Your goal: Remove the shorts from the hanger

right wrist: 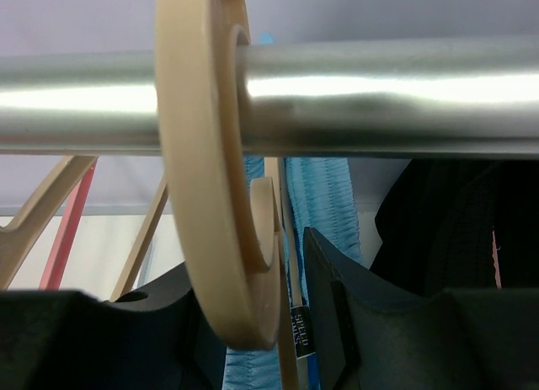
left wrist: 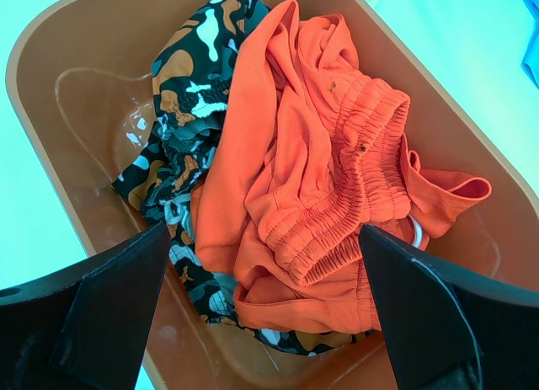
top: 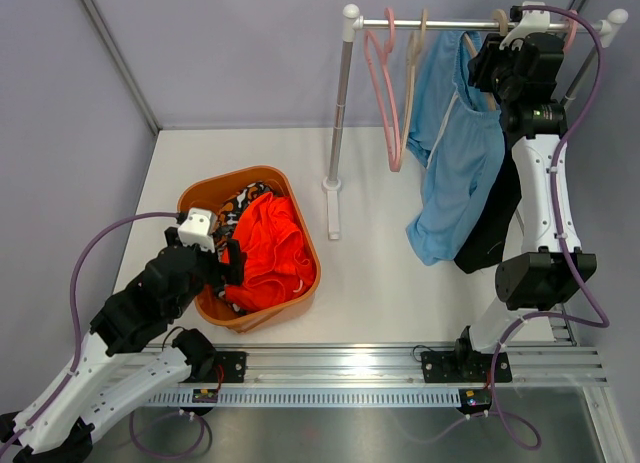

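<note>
Tugging now could drag the wooden hanger [right wrist: 215, 154] off the rail [right wrist: 379, 95] along with the light blue shorts [top: 450, 153], since the right gripper [right wrist: 248, 272] straddles its hook with jaws apart (nothing clamped). The left gripper [left wrist: 263, 230] hangs spread and empty over the basket [left wrist: 76, 36] holding the orange shorts [left wrist: 320, 154] and camouflage shorts [left wrist: 181, 95]. The print on a small tag [right wrist: 299, 331] is unreadable.

Orange basket [top: 240, 171] beside metal rack [top: 341, 113]
</note>
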Robot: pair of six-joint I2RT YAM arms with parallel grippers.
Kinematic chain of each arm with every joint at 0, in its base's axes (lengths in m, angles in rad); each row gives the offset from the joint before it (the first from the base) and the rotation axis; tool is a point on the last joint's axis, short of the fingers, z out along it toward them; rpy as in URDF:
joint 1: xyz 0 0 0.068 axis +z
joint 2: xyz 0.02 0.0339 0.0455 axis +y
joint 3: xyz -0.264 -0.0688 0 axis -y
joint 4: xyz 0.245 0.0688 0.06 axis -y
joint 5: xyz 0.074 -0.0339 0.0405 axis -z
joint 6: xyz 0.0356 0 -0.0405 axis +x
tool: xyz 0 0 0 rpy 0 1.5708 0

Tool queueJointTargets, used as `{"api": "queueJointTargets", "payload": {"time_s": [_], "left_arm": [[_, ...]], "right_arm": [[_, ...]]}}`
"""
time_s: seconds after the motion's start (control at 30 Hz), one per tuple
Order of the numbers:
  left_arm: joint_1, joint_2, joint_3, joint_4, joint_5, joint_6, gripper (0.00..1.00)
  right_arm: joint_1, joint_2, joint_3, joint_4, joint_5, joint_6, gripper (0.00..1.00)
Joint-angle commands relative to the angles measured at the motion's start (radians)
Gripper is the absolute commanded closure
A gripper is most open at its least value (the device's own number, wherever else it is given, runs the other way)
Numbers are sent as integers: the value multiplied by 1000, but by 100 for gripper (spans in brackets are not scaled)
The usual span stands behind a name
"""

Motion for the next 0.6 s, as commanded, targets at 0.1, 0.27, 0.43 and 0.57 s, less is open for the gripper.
{"api": "queueJointTargets", "payload": {"time_s": [0.1, 0.27, 0.43, 0.57], "left_arm": [[3, 2, -3, 40, 7, 11, 1], [3, 1, -3, 40, 6, 11, 1], [1, 1, -3, 40, 6, 11, 1], [3, -4, -3, 40, 4, 10, 1]], "right_arm": [[-2, 4, 34, 15, -30, 11, 57], [-2, 10, 46, 2, -36, 9, 60], [-2, 9, 46, -4, -42, 9, 73], [-2, 6, 53, -22, -42, 14, 94]]}}
